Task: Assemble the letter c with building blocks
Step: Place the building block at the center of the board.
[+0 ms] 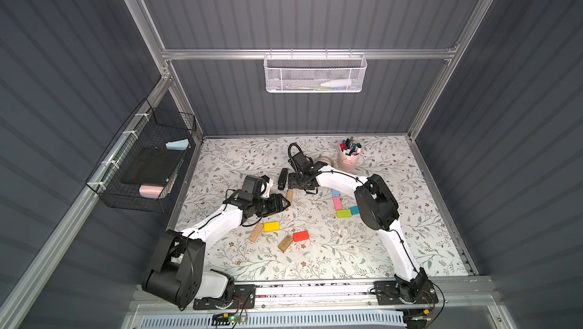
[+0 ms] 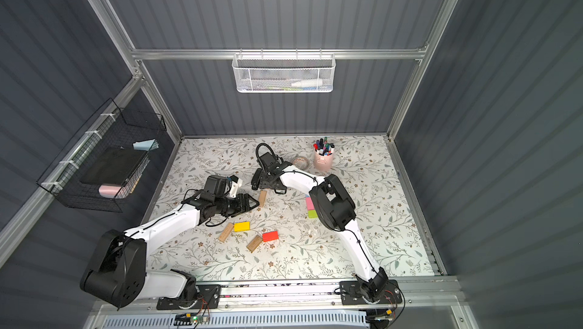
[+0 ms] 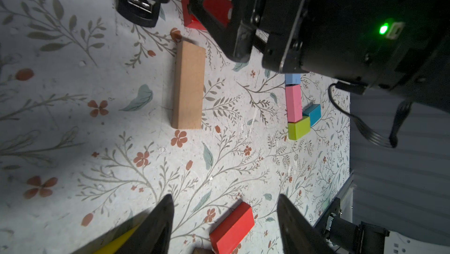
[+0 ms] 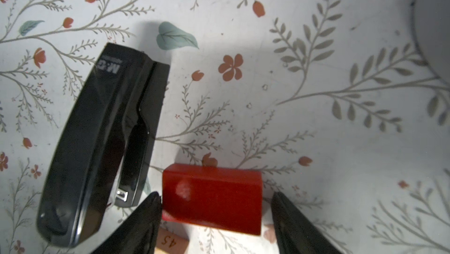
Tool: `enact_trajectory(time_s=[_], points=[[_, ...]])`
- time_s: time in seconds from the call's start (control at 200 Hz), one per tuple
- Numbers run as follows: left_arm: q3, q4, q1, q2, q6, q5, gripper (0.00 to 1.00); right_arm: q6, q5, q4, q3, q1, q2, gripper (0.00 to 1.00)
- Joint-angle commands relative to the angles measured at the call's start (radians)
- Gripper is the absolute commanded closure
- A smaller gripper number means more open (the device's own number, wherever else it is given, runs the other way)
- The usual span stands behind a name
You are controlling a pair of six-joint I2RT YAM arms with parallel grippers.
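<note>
In the right wrist view a dark red block (image 4: 211,196) lies between the fingers of my right gripper (image 4: 215,193), which is open. One finger touches the block's end and the other stands off it. Beside it a plain wood block (image 1: 289,196) lies just ahead of my left gripper (image 1: 285,203), open and empty. A light blue (image 1: 335,193), pink (image 1: 338,203), lime green (image 1: 344,213) and teal block (image 1: 355,210) form an L under the right arm. Yellow (image 1: 271,226), red (image 1: 300,236) and two wood blocks (image 1: 256,232) lie loose in front.
A black stapler (image 4: 102,143) lies close beside the right gripper's finger. A pink cup of markers (image 1: 348,158) and a tape roll (image 1: 326,161) stand behind the right arm. A wire basket (image 1: 142,160) hangs on the left wall.
</note>
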Motion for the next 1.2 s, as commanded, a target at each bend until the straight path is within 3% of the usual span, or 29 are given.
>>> enact_trajectory(time_s=[0.0,0.215,0.545,0.856,1.191], points=[[-0.008,0.008,0.008,0.009,-0.006,0.006,0.35,0.014,-0.037,0.033,-0.042,-0.015,-0.068,0.25],[0.015,-0.029,0.007,0.03,0.033,-0.077,0.35,0.013,-0.082,0.116,-0.168,-0.031,-0.205,0.27],[0.04,-0.039,0.007,0.076,0.107,-0.179,0.35,-0.041,-0.176,0.171,-0.338,-0.056,-0.351,0.41],[0.053,-0.007,0.007,0.094,0.139,-0.251,0.34,-0.057,-0.241,0.243,-0.465,-0.058,-0.432,0.41],[0.054,0.034,0.009,0.124,0.149,-0.25,0.35,-0.041,-0.279,0.265,-0.517,-0.047,-0.447,0.42]])
